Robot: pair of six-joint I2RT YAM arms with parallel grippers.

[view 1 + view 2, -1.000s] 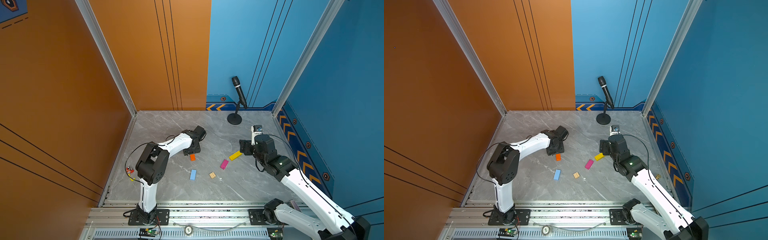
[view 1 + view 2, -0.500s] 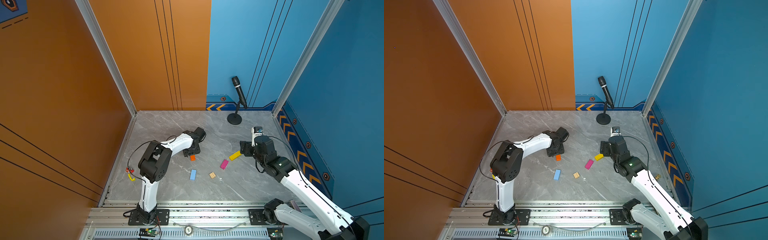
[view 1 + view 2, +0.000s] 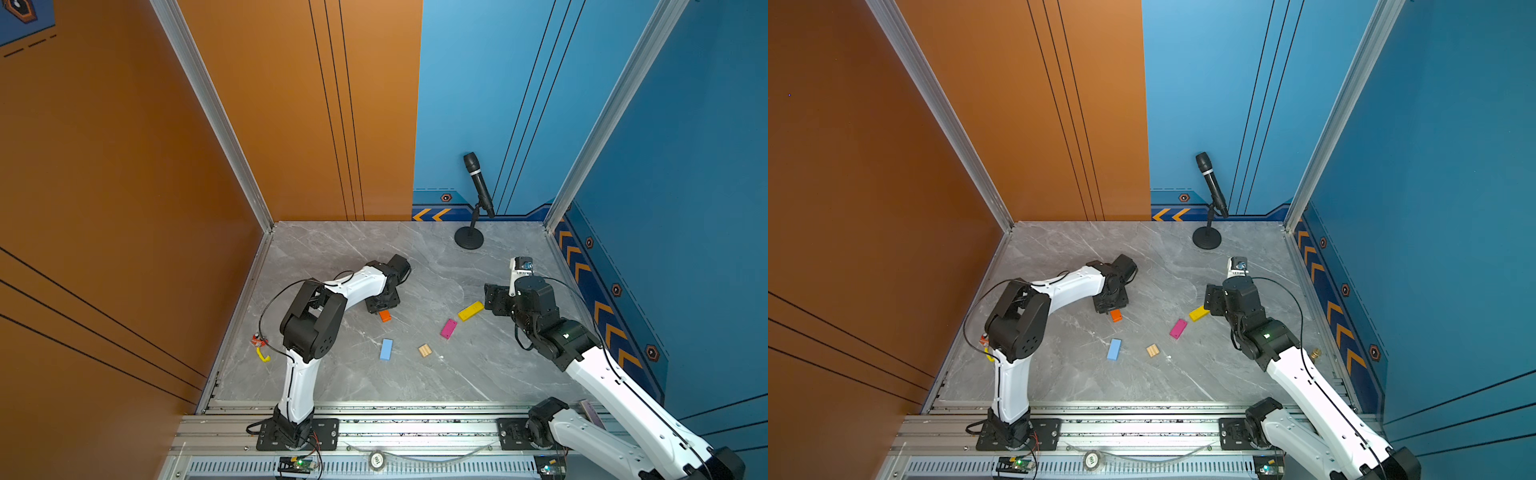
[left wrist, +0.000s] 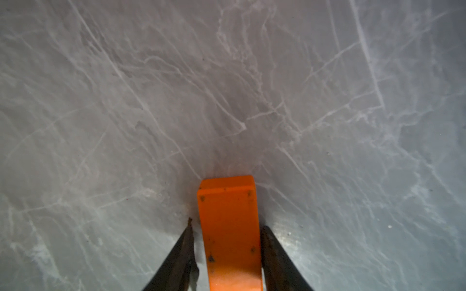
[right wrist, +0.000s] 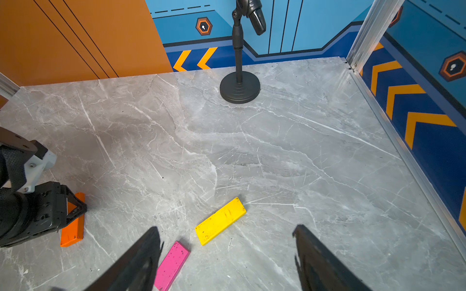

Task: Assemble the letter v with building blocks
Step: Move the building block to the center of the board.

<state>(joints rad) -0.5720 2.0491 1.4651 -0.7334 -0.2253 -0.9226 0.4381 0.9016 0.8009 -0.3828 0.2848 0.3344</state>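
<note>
1. Orange building block [image 4: 227, 201]: flat on the surface [image 3: 332, 257], bottom centre of the left wrist view, sitting between the fingers of the left tool [image 4: 227, 223].
2. Key relation: its long axis runs straight up the frame, away from the tool. The fingers flank the two long sides, so the grip goes across the narrow width.
3. Left tool state: fingers nearly together on the block. One looks to touch; a sliver of surface shows beside the other. Cannot tell whether it is clamped.
4. In a top view the same block [image 3: 385, 316] pokes out just below that tool, left of centre. The left arm is plainly the nearer one.
5. Right tool [image 5: 225, 227]: fingers wide apart, holding nothing. The yellow block [image 5: 220, 221] lies slantwise just ahead, with the pink block [image 5: 171, 264] beside one finger.
6. Light blue block [image 3: 386, 349] and wood block [image 3: 424, 350] lie apart, lower centre. No V yet, by my judgement.
</note>
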